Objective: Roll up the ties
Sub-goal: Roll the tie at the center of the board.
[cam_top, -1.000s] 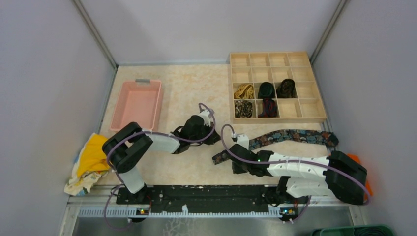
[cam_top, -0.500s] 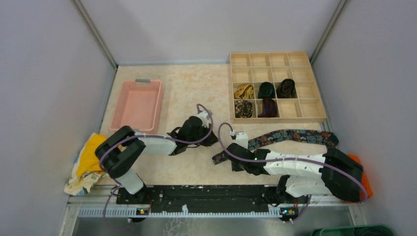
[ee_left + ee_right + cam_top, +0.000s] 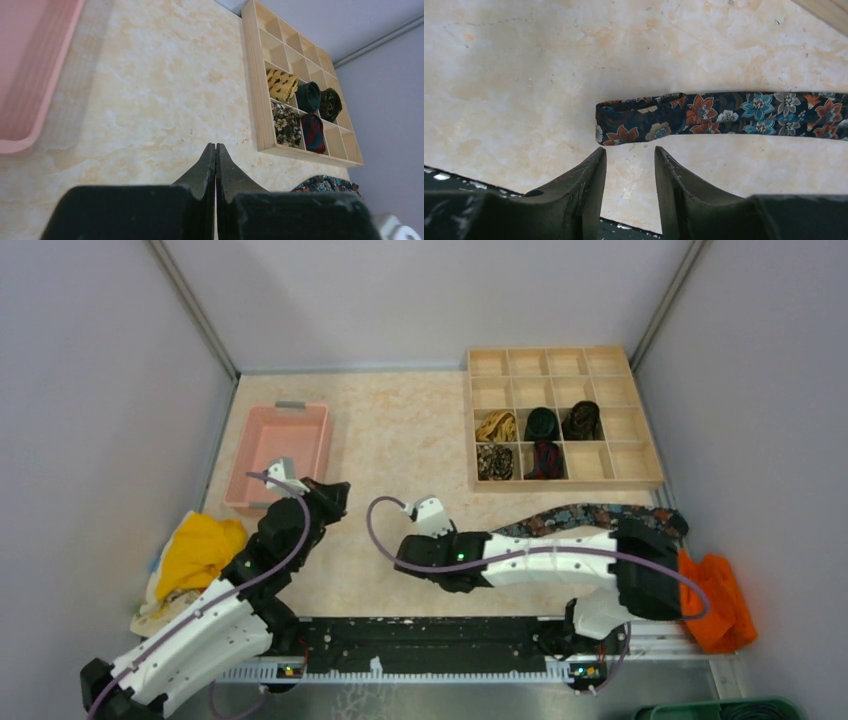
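Currently, the step in hand appears to be taking up the narrow end of the unrolled tie so that its coil can be continued.

**Top view.** The unrolled tie [image 3: 585, 514] lies flat on the table [image 3: 400, 430], just in front of the wooden divider box [image 3: 565, 483]. Its left portion is hidden beneath the right arm [image 3: 530, 558], which reaches across toward the table centre. Five rolled ties [image 3: 541, 423] sit in separate compartments of the box's two nearer rows. The left arm [image 3: 200, 635] lies toward the near left corner, its wrist beside the pink tray [image 3: 325, 450].

**Left wrist view.** The left gripper [image 3: 215, 146] is fully closed, tips pressed together, and holds nothing. It hangs over bare table, well apart from the tie.

**Right wrist view.** The right gripper [image 3: 629, 152] stands at a narrow opening and is empty. The tie's end lies just ahead of the fingertips, not touching them, and the strip runs off to the right.

**Recommended execution (judgement).**
1. Advance the right gripper until the end sits squarely between the jaws, then lower it until the tips meet the table.
2. Pinch the full thickness close to the end. A hold on one corner would probably skew the coil.
3. Turn toward the wide end, keeping both edges aligned.
4. Bring the left gripper in to pin the strip, since loose fabric is likely to slide rather than wind.
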Controlling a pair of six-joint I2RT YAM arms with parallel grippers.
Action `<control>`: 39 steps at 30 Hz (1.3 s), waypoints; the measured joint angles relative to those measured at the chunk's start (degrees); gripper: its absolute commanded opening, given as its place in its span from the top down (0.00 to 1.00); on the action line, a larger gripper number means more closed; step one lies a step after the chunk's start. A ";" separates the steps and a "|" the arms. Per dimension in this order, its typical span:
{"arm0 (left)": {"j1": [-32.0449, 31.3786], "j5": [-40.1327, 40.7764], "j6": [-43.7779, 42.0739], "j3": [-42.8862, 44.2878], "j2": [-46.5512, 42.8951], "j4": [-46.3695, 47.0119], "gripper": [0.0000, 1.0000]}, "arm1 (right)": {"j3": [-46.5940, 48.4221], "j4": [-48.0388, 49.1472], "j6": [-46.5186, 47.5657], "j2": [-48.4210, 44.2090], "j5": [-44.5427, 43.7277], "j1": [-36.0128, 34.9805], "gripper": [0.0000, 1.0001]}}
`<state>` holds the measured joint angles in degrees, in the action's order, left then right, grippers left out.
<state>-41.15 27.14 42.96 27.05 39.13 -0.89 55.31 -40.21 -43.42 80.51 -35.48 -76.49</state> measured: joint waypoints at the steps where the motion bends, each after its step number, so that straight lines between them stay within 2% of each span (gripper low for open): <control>1: 0.00 1.07 0.02 0.02 -2.10 -1.11 1.00 | 1.88 -0.92 0.37 2.62 -0.92 -0.55 0.57; 3: 0.00 3.19 -0.04 0.00 -5.35 -3.63 1.00 | 5.03 -2.49 1.33 7.54 -2.08 -1.22 0.49; 7: 0.00 5.86 -0.11 0.02 -7.15 -8.37 1.00 | 7.85 -3.74 2.38 13.81 -3.32 -1.46 0.48; 9: 0.00 6.34 -0.11 0.00 -7.17 -10.05 1.00 | 7.85 -3.80 2.80 15.21 -3.45 -1.46 0.44; 26: 0.00 8.44 -0.66 0.00 -8.94 -13.40 1.00 | 4.98 2.84 4.24 18.67 1.55 2.43 0.43; 29: 0.00 8.50 -0.83 -0.02 -8.87 -13.35 1.00 | 4.17 2.86 3.89 18.67 2.34 3.19 0.49; 34: 0.00 8.37 -1.14 -0.52 -7.96 -13.09 1.00 | 3.50 3.37 3.23 18.67 3.56 4.63 0.74; 37: 0.00 8.09 -1.20 -0.63 -7.13 -13.00 1.00 | 3.26 3.61 3.26 18.69 3.48 5.38 0.84; 39: 0.00 7.98 -1.18 -0.63 -6.78 -12.92 1.00 | 3.28 3.67 3.32 18.69 3.10 5.55 0.87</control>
<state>-41.15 35.11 41.78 26.41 32.36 -13.80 58.59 -36.53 -40.10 99.20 -32.38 -70.94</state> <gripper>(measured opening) 0.005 0.184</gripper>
